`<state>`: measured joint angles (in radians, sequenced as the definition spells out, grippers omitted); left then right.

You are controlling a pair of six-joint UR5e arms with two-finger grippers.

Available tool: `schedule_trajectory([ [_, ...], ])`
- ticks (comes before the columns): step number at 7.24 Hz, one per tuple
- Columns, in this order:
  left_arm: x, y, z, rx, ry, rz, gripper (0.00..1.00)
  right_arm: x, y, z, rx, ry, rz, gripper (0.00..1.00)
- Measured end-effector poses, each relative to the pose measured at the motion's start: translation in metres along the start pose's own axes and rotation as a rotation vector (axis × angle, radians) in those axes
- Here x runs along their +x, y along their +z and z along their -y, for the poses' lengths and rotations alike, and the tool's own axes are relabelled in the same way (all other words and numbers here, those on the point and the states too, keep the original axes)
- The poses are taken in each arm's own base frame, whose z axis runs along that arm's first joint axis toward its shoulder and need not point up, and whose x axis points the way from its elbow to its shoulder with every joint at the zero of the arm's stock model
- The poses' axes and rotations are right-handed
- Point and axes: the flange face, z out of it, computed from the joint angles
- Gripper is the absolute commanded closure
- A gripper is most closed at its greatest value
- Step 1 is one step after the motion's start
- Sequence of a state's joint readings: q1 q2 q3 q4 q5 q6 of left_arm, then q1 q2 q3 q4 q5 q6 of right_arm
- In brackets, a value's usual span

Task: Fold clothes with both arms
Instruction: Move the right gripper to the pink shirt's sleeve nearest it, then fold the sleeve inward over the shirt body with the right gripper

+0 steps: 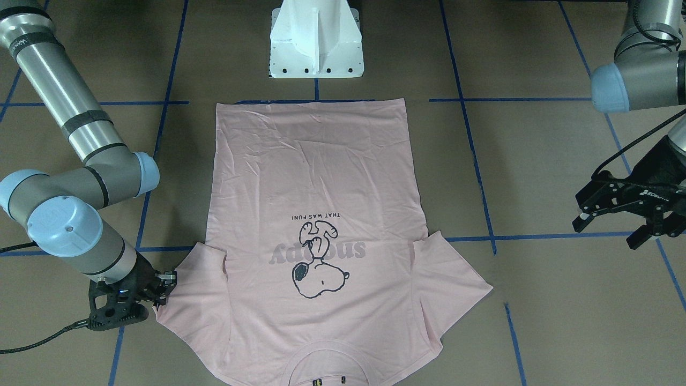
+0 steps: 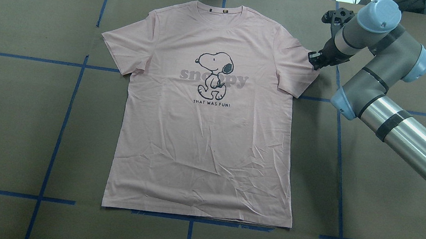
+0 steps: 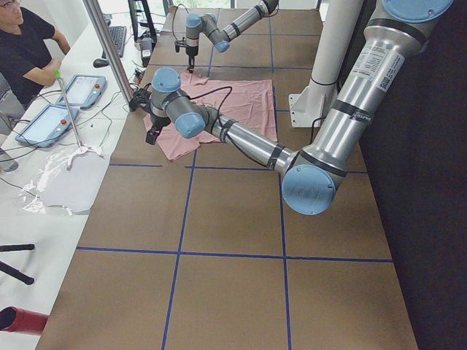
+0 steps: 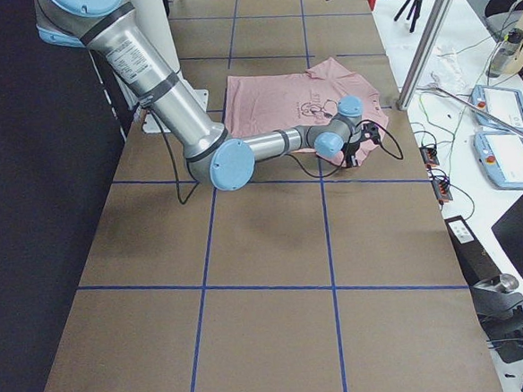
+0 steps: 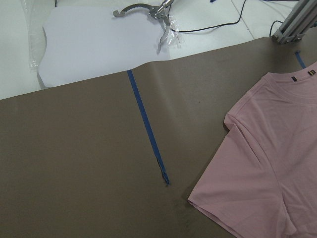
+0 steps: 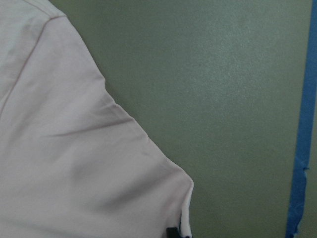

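The pale pink T-shirt [image 2: 209, 144] lies flat and face up on the brown table, Snoopy print showing, collar toward the far edge from the robot. My right gripper [image 2: 315, 61] is low at the outer corner of the shirt's right-hand sleeve [image 1: 185, 300] and shut on its edge. In the right wrist view a dark fingertip [image 6: 171, 232] shows against that sleeve corner [image 6: 178, 188]. My left gripper [image 1: 608, 231] hangs open above bare table, well away from the other sleeve [image 1: 455, 284]. The left wrist view looks down on that sleeve [image 5: 247, 183] from the side.
The white pedestal [image 1: 316, 48] stands just past the shirt's hem. Blue tape lines [image 2: 65, 115] grid the table. Beyond the far edge are a white sheet [image 5: 94, 44], cables, tablets [image 3: 44, 120], a metal post [image 3: 109, 51] and a seated person [image 3: 29, 44].
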<state>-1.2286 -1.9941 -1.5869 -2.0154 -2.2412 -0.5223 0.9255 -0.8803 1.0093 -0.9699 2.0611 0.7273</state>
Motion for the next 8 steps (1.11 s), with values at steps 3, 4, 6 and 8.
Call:
schedule_trajectory([
  [3,0.0,0.0,-0.001,0.0,0.001,0.0,0.0,-0.053,-0.044,0.016,0.073,-0.05,0.077,1.0],
  [4,-0.001,0.0,-0.001,-0.001,0.002,0.0,0.0,-0.078,-0.052,0.019,0.084,-0.064,0.101,1.0],
  [6,-0.002,0.001,-0.002,-0.003,0.002,0.002,0.0,-0.137,-0.049,0.013,0.095,-0.08,0.126,1.0],
  [8,-0.002,0.001,-0.003,-0.003,0.001,0.002,0.0,-0.181,-0.038,0.019,0.111,-0.076,0.109,1.0],
])
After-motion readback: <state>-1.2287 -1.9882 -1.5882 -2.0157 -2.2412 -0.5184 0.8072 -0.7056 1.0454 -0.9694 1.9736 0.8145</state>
